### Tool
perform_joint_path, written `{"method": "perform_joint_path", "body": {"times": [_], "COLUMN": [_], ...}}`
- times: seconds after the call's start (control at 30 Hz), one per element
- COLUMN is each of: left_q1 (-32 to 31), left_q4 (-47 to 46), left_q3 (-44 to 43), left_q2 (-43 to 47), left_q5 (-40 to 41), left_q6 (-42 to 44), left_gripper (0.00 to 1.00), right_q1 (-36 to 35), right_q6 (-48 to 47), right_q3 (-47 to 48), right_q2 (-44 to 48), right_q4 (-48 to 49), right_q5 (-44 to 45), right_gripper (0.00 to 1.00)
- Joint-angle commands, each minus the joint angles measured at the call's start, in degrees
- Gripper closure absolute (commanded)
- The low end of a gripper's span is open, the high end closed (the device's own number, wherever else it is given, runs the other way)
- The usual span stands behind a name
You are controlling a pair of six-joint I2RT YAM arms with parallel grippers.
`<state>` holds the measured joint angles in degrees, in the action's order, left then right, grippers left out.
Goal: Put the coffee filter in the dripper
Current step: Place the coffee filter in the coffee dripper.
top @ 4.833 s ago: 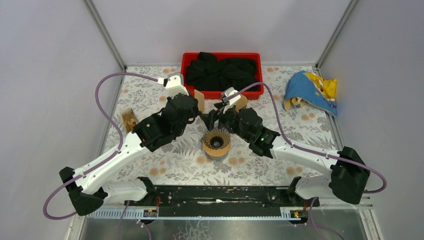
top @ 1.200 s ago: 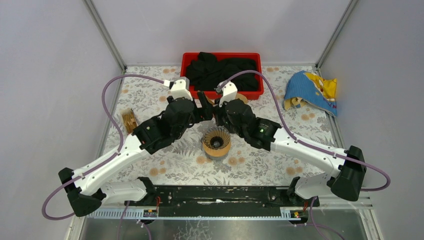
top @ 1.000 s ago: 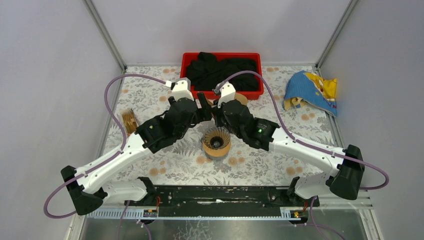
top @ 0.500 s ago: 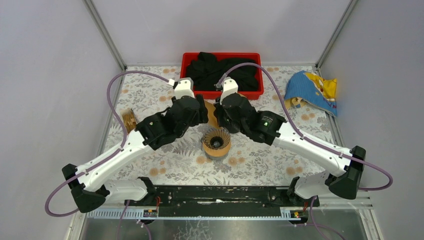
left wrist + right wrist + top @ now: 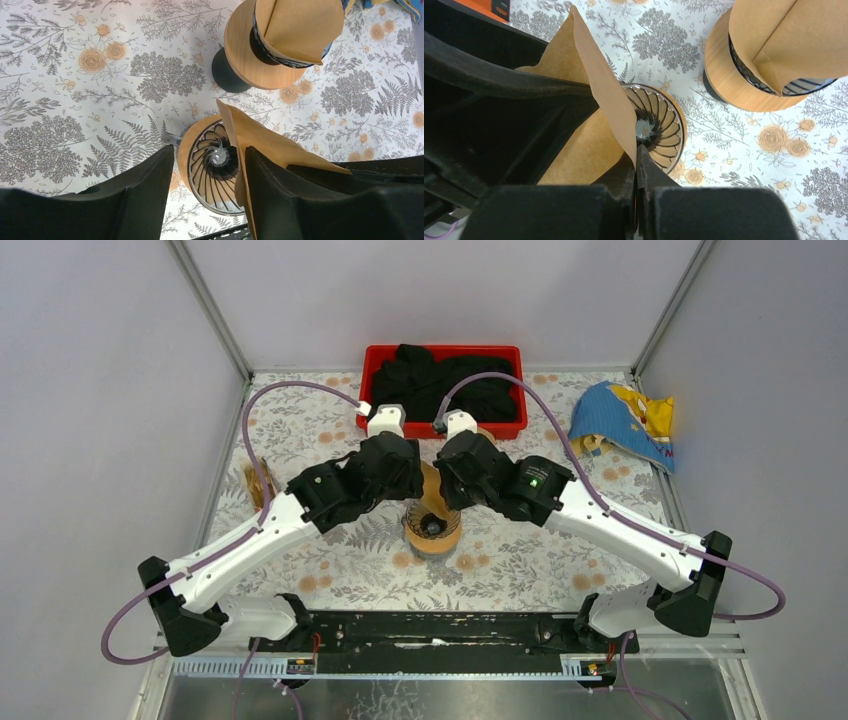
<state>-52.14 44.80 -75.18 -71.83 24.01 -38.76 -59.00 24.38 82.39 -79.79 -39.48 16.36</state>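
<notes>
Tightly clenched, the right gripper (image 5: 638, 155) pinches the brown coffee filter (image 5: 611, 112) by its edge, the left gripper (image 5: 207, 152) spread apart alongside, the paper poised over the ribbed dripper (image 5: 663, 131) on the floral table (image 5: 774, 175).

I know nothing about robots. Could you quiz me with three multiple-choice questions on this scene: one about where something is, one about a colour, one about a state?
1. Where does the red bin stand?
A) at the table's far edge
B) beside the arm bases
C) on the floor

2. What colour is the paper filter?
A) white
B) brown
C) green

3. The right tool is:
A) wide open and empty
B) shut on the filter
C) shut on a spoon

Answers:
1 A, the top view shows it beyond both arms.
2 B, both wrist views show brown paper.
3 B, it pinches the filter's edge above the dripper.
</notes>
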Motion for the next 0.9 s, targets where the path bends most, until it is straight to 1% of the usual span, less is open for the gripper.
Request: {"method": "perform_joint_path", "body": {"times": [0.0, 0.17, 0.4, 0.63, 0.67, 0.73, 0.87], "left_q1": [-0.47, -0.44, -0.43, -0.42, -0.42, -0.45, -0.42], "left_q4": [0.51, 0.49, 0.43, 0.40, 0.45, 0.40, 0.40], "left_q3": [0.69, 2.31, 4.23, 5.22, 5.40, 5.81, 6.58], "left_q2": [-0.01, -0.90, -2.41, -4.16, -4.26, -4.38, -4.63], "left_q5": [-2.29, -4.13, -4.63, -3.80, -3.55, -3.08, -2.83], "left_q6": [0.93, 0.67, 0.62, 0.57, 0.49, 0.44, 0.28], "left_gripper": [0.39, 0.39, 0.39, 0.39, 0.39, 0.39, 0.39], "right_q1": [-0.41, -0.41, -0.41, -0.42, -0.42, -0.41, -0.43], "right_q6": [0.95, 1.53, 2.29, 1.99, 1.99, 2.06, 2.29], "right_q3": [0.02, -3.13, -6.85, -7.73, -7.91, -8.23, -8.86], "right_q2": [-0.24, -0.17, -1.07, -3.79, -3.95, -3.90, -2.74], "right_q4": [-2.60, -0.94, 1.30, 1.60, 1.56, 1.88, 2.48], "right_q5": [-0.92, -2.72, -3.75, -3.89, -3.82, -3.38, -1.57], "right_gripper": [0.98, 0.97, 0.97, 0.94, 0.93, 0.85, 0.76]}}
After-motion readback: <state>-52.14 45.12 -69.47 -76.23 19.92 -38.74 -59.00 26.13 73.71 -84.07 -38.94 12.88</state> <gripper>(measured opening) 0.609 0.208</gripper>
